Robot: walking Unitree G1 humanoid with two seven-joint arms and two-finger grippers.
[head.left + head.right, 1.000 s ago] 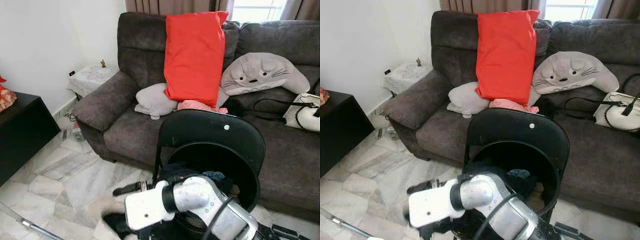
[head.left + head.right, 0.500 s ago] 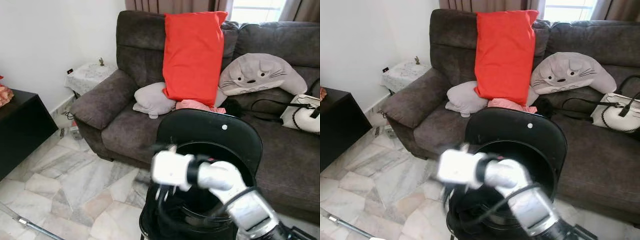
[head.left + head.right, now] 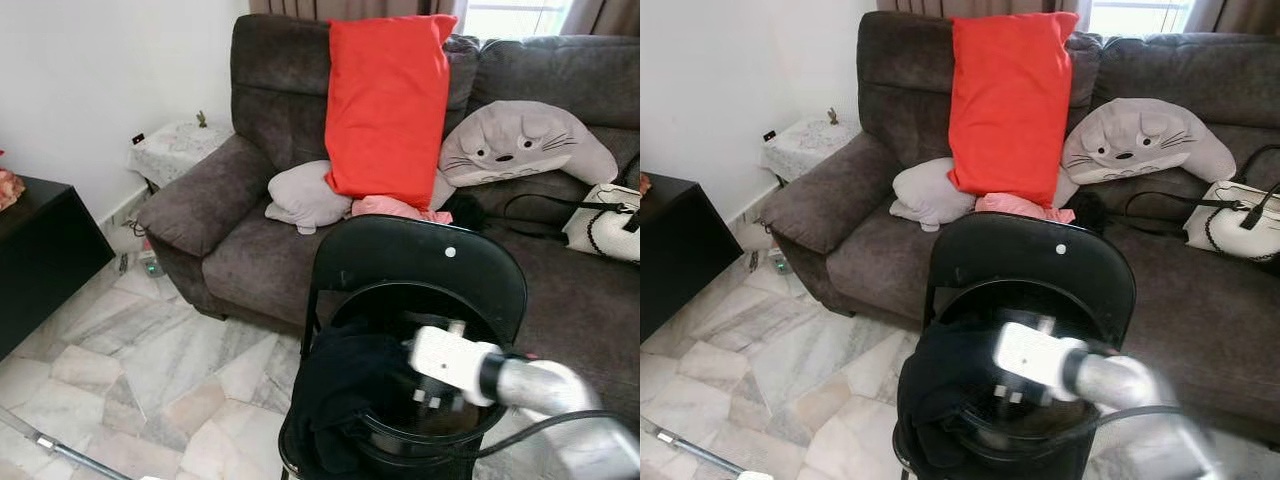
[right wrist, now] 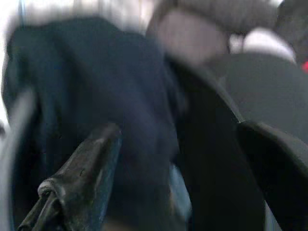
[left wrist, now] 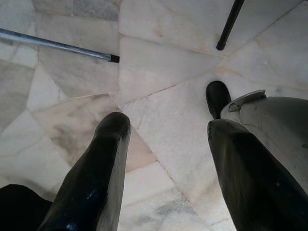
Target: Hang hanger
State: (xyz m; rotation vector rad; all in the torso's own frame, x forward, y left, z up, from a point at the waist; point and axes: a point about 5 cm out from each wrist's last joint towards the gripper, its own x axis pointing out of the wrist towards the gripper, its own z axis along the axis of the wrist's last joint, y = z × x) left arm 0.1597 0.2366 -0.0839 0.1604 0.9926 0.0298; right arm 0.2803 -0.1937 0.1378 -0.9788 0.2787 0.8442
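Head views: marble-tiled floor (image 3: 150,370) across the lower left, white wall at upper left, dark grey sofa (image 3: 250,230) spanning the top and right. On the sofa, a tall red pillow (image 3: 390,105) upright at top centre, a grey cushion (image 3: 305,198) below its left side, a grey cat-faced plush (image 3: 525,140) at upper right, a white handbag (image 3: 600,220) at the right edge. Black cabinet (image 3: 40,260) at the left edge; small cloth-covered side table (image 3: 175,150) beside the sofa arm. Black folding chair (image 3: 420,265) at lower centre, with a black basket (image 3: 420,445) on its seat and dark clothing (image 3: 345,390) draped over the basket's left rim. Right gripper (image 3: 432,398), blurred, over the basket at lower right of centre. No telling which item is the hanger.

Left wrist view: left gripper (image 5: 166,163) with fingers apart, holding nothing, above pale marble tiles; metal rod (image 5: 57,45) at upper left, thin black chair leg (image 5: 228,24) at upper right.

Right wrist view: heavily blurred; right gripper's fingers (image 4: 82,168) spread apart over dark fabric.
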